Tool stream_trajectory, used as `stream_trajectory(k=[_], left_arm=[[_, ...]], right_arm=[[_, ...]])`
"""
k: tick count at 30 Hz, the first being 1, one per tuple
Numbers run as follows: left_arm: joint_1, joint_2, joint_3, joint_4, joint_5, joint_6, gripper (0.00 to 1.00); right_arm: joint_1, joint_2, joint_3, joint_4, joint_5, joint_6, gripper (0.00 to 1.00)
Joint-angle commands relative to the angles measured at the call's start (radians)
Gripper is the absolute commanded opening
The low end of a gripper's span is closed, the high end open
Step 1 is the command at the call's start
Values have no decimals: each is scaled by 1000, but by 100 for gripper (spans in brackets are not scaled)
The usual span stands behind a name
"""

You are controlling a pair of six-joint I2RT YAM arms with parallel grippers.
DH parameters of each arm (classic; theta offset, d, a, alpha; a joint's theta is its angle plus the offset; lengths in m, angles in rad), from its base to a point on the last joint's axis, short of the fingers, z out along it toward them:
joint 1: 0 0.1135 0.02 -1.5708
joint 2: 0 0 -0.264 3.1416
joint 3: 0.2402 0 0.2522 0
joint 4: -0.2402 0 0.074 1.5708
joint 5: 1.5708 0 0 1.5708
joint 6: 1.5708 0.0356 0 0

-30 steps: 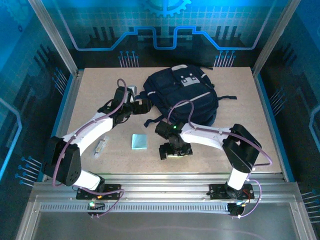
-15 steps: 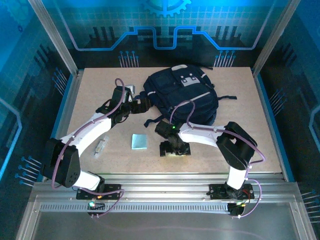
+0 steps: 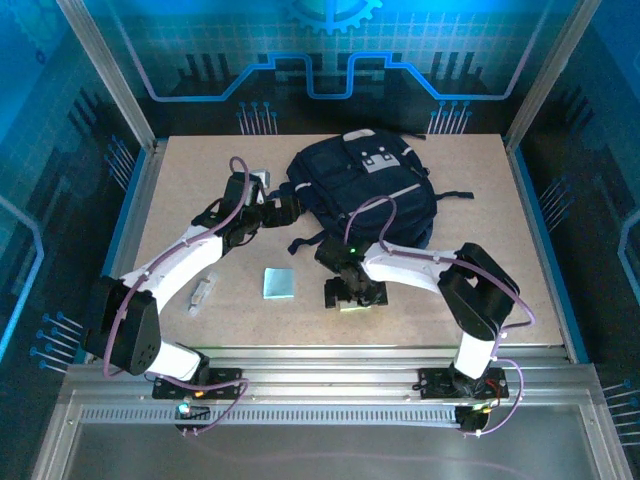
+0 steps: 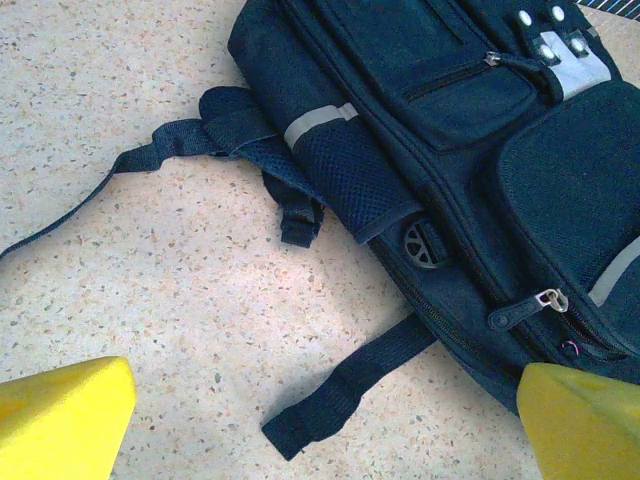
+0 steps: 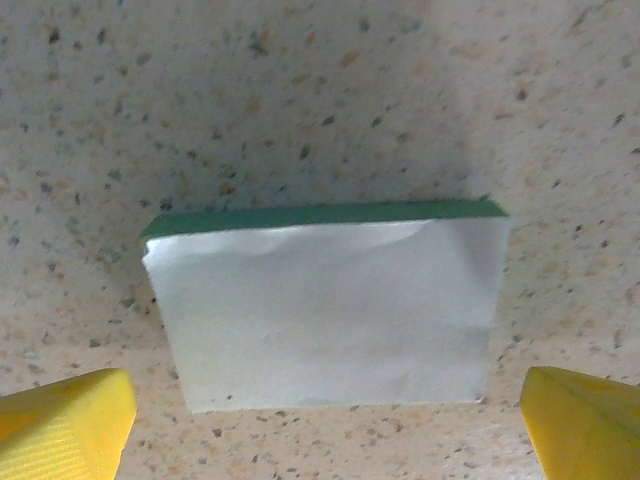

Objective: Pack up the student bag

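**Top external view: student bag [image 3: 365, 190] at the far middle of the bench [image 3: 500, 220], both hands open**

The student bag lies flat on the far half of the bench, roughly central, with its grey-white patch toward the back wall. Black straps trail from its near and right edges.

In the left wrist view the student bag [image 4: 480, 150] covers the upper right. Its mesh side pocket [image 4: 365, 185], a grey stripe and a zipper pull [image 4: 550, 300] are visible. A loose strap [image 4: 345, 395] lies on the speckled bench surface.

The left hand [image 3: 285, 210] sits just beside the bag's left edge, jaws spread wide and holding nothing. From its own camera the left hand [image 4: 320, 430] shows one yellow fingertip over bare bench and the other at the bag's edge.

The right hand [image 3: 355, 297] is near the bag's front edge, pointing down at the bench. Its wrist camera shows the right hand [image 5: 325, 415] open, fingertips set wide on either side of a white paper pad [image 5: 325, 315] with a green edge. The pad lies flat and nothing grips it.

Left of the right hand lie a light blue square pad [image 3: 279, 284] and, further left, a small pale object [image 3: 201, 295].
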Motion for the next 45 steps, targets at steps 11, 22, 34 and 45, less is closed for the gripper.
stream_trajectory(k=[11,22,34,45], left_arm=[[7,-5,15,-12,55,-18,99],[8,10,78,-57,74,-2,99],[-2,62,152,-46,172,14,99],[-248,248,373,-116,152,291,92]], right_arm=[[-33,60,-24,92,27,-86,88],[-35,30,-62,140,14,-99,63],[-244,-200,6,91,-99,-256,62],[-696,-361,-85,194,-144,-284,63]])
